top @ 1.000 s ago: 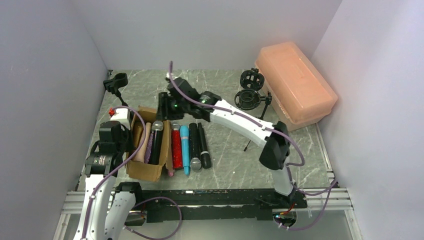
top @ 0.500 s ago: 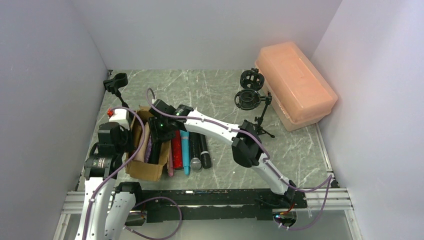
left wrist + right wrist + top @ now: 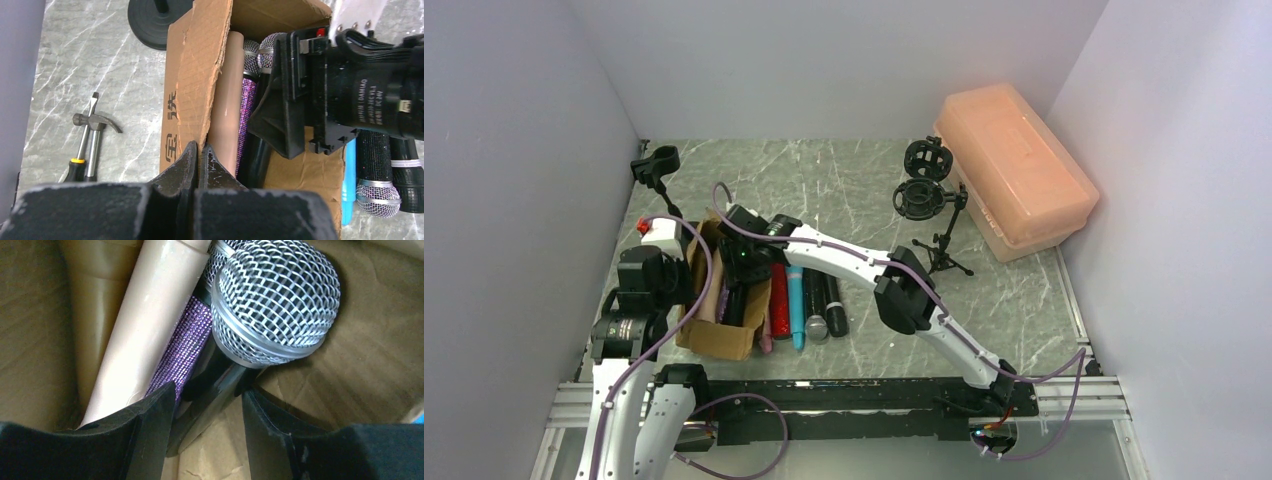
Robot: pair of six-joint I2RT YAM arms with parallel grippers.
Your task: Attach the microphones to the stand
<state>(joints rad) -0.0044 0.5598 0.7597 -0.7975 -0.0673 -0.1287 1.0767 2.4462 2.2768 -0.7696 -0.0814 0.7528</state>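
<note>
Cardboard box [image 3: 714, 340] holds four microphones [image 3: 247, 115] lengthwise, near to far: golden-brown, peach [image 3: 145, 330], purple glitter [image 3: 182, 340] and black [image 3: 275, 300], whose mesh head points far. The right arm reaches left, right gripper [image 3: 210, 405] spread astride the black handle; left gripper [image 3: 200, 150] pinches the box wall. Beside the box lie red glitter [image 3: 778, 305], blue [image 3: 795, 305], two black [image 3: 833, 305]

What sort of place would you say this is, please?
Probably a robotics lab test cell: a grey marbled tabletop boxed in by plain pale walls, with an aluminium frame rail at its near edge.
</note>
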